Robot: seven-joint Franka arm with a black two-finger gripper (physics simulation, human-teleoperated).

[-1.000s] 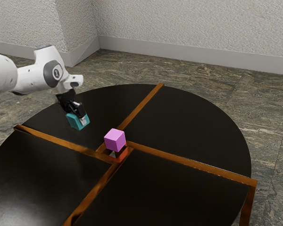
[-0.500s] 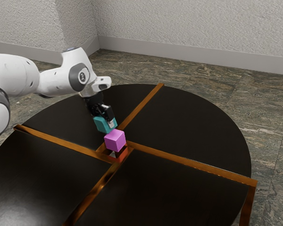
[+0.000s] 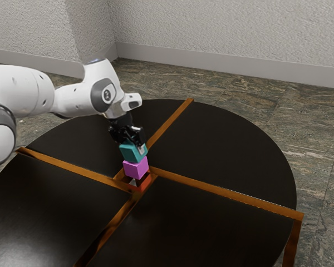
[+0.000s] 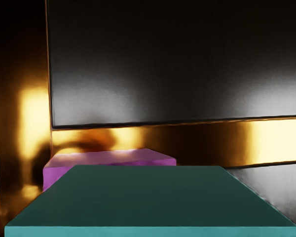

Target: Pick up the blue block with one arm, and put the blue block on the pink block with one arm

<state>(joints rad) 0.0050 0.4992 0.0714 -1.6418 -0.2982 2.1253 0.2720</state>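
The blue-green block [image 3: 133, 152] is held in my black gripper [image 3: 130, 147], which is shut on it from two sides. It hangs directly over the pink block [image 3: 136, 169], touching or almost touching its top. The pink block stands at the middle of the round black table [image 3: 222, 150], where the orange cross strips meet. Under my hand, the wrist view has the blue block [image 4: 153, 202] large and close, with the pink block [image 4: 108, 160] peeking out just beyond it.
Orange-brown strips [image 3: 222, 193] divide the table into four dark quarters. A small red patch [image 3: 143, 183] lies at the crossing under the pink block. Stone floor and a white wall surround the table.
My arm has carried the blue block toward the exterior view's right and down, from beside the pink block's far left to directly above it.
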